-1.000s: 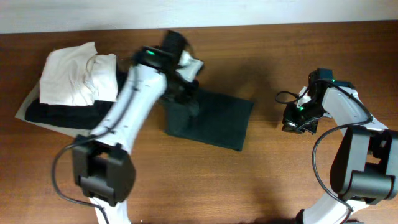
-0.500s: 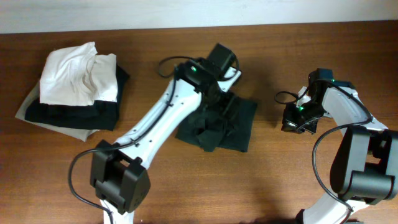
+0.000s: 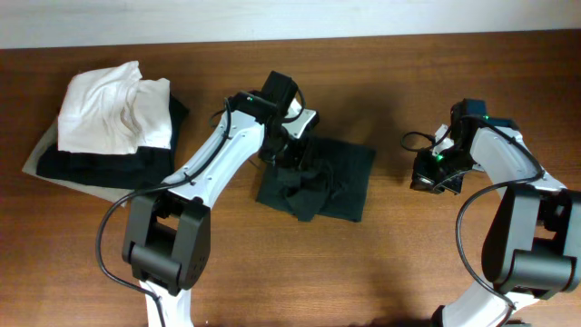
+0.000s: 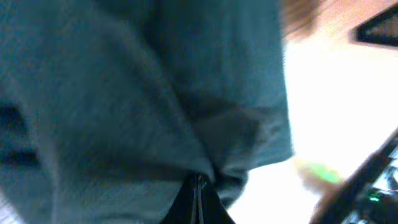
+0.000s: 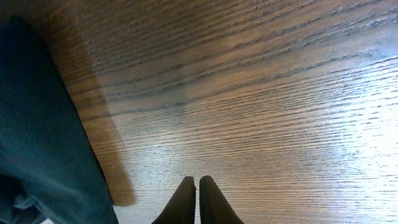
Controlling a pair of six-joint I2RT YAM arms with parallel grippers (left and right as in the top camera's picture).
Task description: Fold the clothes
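The dark teal T-shirt lies crumpled in a rough folded block on the wooden table, right of centre. My left gripper is over its upper left part. In the left wrist view its fingers are shut, with a bunched fold of the shirt at their tips. No lettering shows. My right gripper hovers to the right of the shirt. In the right wrist view it is shut and empty over bare wood, with the shirt's edge at the left.
A pile sits at the far left: a folded white garment on black cloth, with beige cloth underneath. The table's back edge meets a white wall.
The shirt, a flat rectangle a second ago, is now crumpled. My left arm swung right across it, then drew back to the left with fabric in its fingers. The right arm has not moved.
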